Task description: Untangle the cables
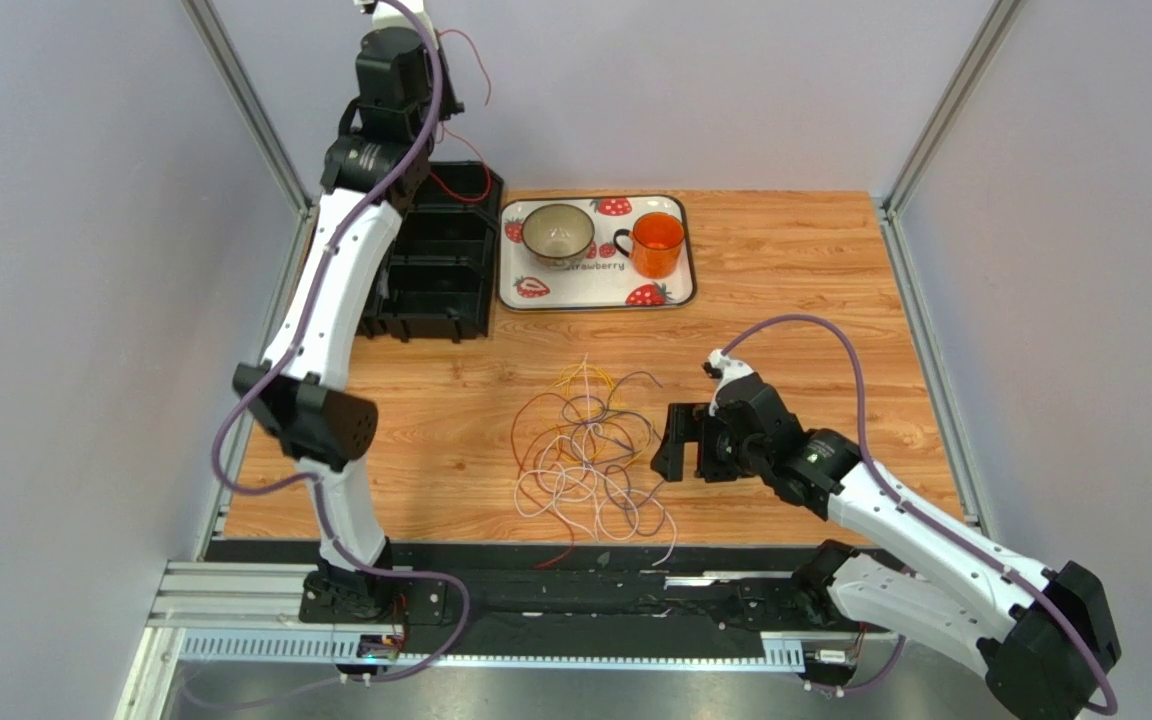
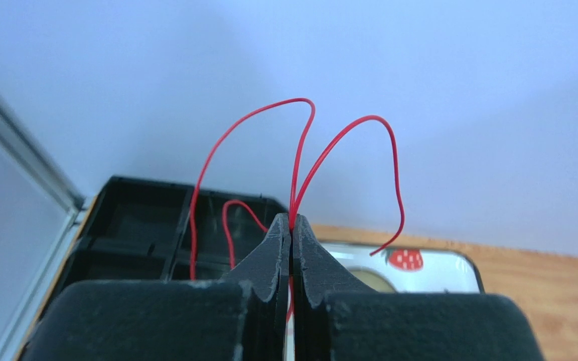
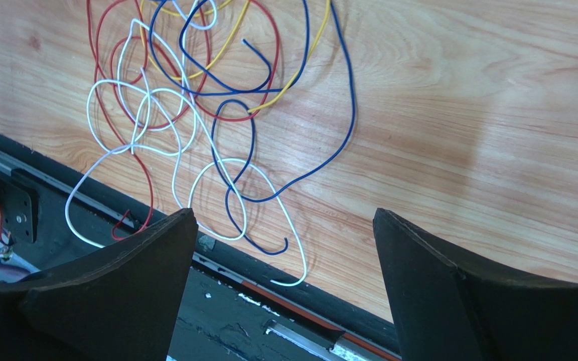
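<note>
Left hand [image 2: 292, 226] clamping red cable [image 2: 375, 117] over black bin [image 1: 432, 285], upper left; I'm aiming deep before releasing. Right hand [image 3: 283, 218] gaping, empty, hovering beside tangle [image 1: 590, 450].

Heaped as a loose tangle of cables [image 1: 590, 450] near the front middle of the desk [image 1: 838, 300]: thin white, red, blue and yellow loops crossing over and under each other, a few white and red ends spilling past the near edge. Well apart and high up, one red cable [image 2: 299, 100] pinched in the closed left gripper [image 2: 292, 219], arching in two loops, ends drooping.
</note>
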`<action>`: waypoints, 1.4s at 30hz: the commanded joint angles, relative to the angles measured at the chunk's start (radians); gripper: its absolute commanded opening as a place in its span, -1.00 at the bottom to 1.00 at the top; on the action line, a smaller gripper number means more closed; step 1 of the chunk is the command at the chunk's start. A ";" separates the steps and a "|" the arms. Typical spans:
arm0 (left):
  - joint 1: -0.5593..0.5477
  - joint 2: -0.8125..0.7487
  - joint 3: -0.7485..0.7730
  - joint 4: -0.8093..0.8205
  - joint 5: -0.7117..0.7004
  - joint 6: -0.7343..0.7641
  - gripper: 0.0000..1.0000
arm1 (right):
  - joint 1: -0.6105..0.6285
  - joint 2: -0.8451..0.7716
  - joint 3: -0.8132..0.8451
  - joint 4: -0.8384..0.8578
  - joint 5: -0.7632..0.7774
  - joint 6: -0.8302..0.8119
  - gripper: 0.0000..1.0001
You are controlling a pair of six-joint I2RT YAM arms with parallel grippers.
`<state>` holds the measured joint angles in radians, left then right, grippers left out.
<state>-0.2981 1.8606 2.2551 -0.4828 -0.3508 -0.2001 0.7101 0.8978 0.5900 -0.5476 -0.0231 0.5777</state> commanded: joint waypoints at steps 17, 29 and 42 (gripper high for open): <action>0.200 0.416 0.028 0.504 0.283 -0.162 -1.00 | -0.001 0.194 0.050 0.138 -0.135 -0.073 0.82; 0.201 0.509 -0.003 0.517 0.240 -0.122 -0.97 | -0.001 0.197 0.034 0.138 -0.182 -0.076 0.80; 0.156 0.450 -0.114 0.670 -0.132 0.198 -0.99 | -0.001 0.236 0.031 0.175 -0.201 -0.062 0.80</action>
<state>-0.1078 2.3894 2.1708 0.0525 -0.2920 -0.2058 0.7101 1.1229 0.5980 -0.4271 -0.2054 0.5217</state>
